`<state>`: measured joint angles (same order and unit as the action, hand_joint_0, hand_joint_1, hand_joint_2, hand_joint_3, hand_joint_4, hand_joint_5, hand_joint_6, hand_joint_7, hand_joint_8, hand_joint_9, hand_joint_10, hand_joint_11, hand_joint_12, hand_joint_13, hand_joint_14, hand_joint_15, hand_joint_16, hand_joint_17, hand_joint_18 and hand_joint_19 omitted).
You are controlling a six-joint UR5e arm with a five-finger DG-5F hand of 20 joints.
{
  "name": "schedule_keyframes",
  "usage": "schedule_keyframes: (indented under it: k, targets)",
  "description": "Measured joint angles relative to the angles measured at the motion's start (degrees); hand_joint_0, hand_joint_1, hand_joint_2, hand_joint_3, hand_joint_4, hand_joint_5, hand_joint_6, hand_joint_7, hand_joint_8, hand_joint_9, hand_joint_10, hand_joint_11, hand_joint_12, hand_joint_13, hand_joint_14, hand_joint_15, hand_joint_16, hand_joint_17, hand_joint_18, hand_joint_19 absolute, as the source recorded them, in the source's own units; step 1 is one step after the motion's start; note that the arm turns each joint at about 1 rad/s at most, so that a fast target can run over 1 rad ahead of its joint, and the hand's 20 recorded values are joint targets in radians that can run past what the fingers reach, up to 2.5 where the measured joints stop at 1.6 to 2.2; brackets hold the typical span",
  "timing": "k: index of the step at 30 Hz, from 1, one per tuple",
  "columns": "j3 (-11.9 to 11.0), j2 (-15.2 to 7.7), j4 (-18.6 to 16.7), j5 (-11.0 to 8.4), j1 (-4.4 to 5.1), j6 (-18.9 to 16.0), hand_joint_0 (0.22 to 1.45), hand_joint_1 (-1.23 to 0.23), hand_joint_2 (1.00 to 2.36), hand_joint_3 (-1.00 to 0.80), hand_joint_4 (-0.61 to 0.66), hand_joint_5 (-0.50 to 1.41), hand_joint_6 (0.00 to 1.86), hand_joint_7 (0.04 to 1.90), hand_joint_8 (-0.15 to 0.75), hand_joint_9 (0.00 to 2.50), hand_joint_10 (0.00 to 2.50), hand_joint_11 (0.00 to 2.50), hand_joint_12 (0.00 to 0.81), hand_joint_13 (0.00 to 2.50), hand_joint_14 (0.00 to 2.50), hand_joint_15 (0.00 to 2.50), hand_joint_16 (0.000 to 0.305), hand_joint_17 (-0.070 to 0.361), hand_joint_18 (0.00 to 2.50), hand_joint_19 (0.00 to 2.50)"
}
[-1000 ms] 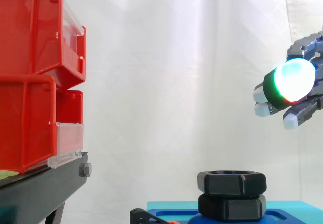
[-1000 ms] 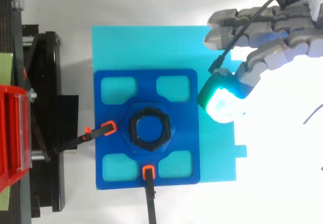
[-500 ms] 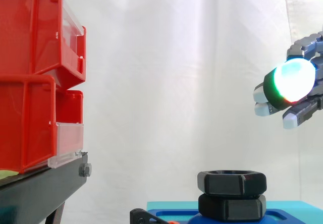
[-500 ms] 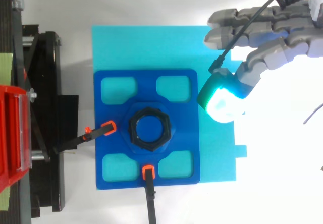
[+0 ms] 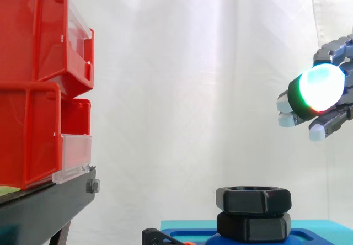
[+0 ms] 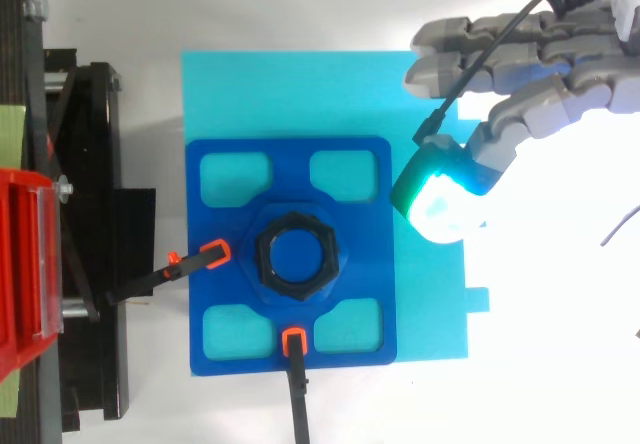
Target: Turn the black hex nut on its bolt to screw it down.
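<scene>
saw open air all round the black hex nut (image 5: 253, 199), sitting at the centre of the blue plate (image 6: 232, 226) on the cyan mat (image 6: 432, 309); red bins (image 5: 33, 90) well off left. caught the hand (image 6: 545, 59) high to the right, past the plate's edge, fingers relaxed and spread, holding nothing, touching nothing.

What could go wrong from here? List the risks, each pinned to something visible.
The hand hangs above and to one side of the black hex nut, apart from it; a descent off centre may land pads on its top face, not its flats.
Two orange-tipped clamps sit close beside the nut on the blue plate; spread fingers might strike them.
A second black hex piece sits right under the nut; the hand could grip that instead.
</scene>
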<state>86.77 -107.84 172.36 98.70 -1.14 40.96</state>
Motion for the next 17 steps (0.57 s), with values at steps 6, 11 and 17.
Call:
schedule_keyframes:
  k: [6,11,17]
  targets:
    - [0.01,0.0,-0.01,0.0,0.0,0.0,0.45,-0.45,1.0,-0.5,0.08,-0.3,0.5,0.63,0.262,0.06,0.0,0.0,0.405,0.0,0.0,0.0,0.07,0.157,0.16,0.2]
    - [-0.01,0.0,-0.01,0.0,0.0,0.0,0.45,-0.48,1.0,-0.5,0.11,-0.29,0.5,0.62,0.273,0.13,0.0,0.0,0.409,0.0,0.0,0.0,0.07,0.158,0.22,0.16]
    - [0.0,0.0,-0.01,0.0,0.0,0.0,0.45,-0.47,1.0,-0.5,0.1,-0.29,0.5,0.63,0.284,0.1,0.0,0.0,0.412,0.0,0.0,0.0,0.07,0.157,0.19,0.17]
